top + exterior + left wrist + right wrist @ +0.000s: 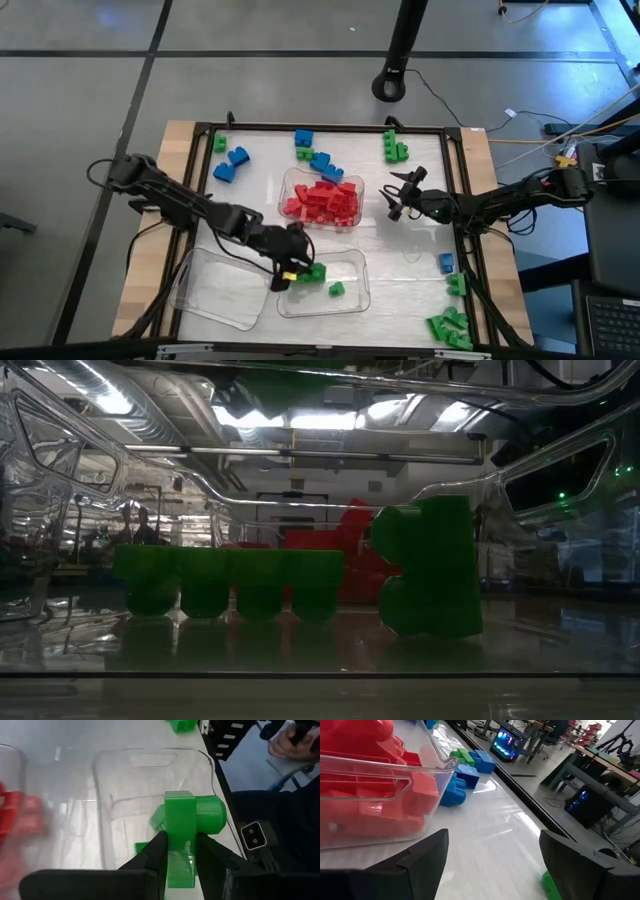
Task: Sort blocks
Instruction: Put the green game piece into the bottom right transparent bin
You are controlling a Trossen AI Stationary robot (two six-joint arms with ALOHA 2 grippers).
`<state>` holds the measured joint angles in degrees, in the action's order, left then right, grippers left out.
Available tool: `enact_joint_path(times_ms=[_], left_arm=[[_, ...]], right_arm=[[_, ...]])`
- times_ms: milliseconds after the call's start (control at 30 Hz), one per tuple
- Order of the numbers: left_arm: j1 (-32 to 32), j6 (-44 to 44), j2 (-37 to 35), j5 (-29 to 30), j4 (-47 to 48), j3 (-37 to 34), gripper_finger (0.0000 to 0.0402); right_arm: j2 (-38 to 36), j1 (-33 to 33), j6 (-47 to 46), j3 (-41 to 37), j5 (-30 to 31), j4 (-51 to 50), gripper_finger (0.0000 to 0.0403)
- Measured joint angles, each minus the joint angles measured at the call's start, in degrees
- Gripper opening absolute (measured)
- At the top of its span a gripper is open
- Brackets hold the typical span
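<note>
Green block [187,820] clamped in left claw [179,851] over clear tray [107,785]; right claw [492,855] open, empty.

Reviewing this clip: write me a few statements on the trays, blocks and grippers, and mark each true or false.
1. The left gripper holds a green block over a clear tray. True.
2. The tray of red blocks sits near the table's middle. True.
3. The right gripper grips a blue block. False: it is open and holds nothing.
4. The tray under the left gripper holds red blocks. False: it holds green ones.
5. Blue blocks lie loose on the table. True.
</note>
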<state>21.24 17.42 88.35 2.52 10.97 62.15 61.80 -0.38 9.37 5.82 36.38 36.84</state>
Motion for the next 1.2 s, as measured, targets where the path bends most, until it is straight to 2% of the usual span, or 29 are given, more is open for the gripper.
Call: enact_joint_path(times_ms=[267,533,667,933,1033,1200], left_arm=[[0.0,2.7,4.4,0.0,-5.3,0.0,0.0082],[-0.3,5.0,4.5,-0.1,-5.2,0.0,0.0156],[-2.3,7.4,2.2,-2.8,-0.2,0.0,0.0184],[-11.0,11.0,-7.1,-1.8,12.8,0.0,0.0212],[-16.1,10.0,-9.3,2.8,16.8,0.0,0.0217],[-25.7,3.5,-12.1,11.0,23.8,0.0,0.0216]], right_arm=[[0.0,0.0,0.1,0.0,0.0,0.1,0.0312],[0.0,0.0,0.1,0.0,0.0,0.2,0.0312],[0.0,0.0,0.1,0.0,0.0,0.2,0.0312],[0.0,0.0,0.1,0.0,0.0,0.2,0.0312],[0.0,0.0,0.1,0.0,0.1,0.2,0.0312],[0.0,0.0,0.8,0.0,0.7,0.0,0.0312]])
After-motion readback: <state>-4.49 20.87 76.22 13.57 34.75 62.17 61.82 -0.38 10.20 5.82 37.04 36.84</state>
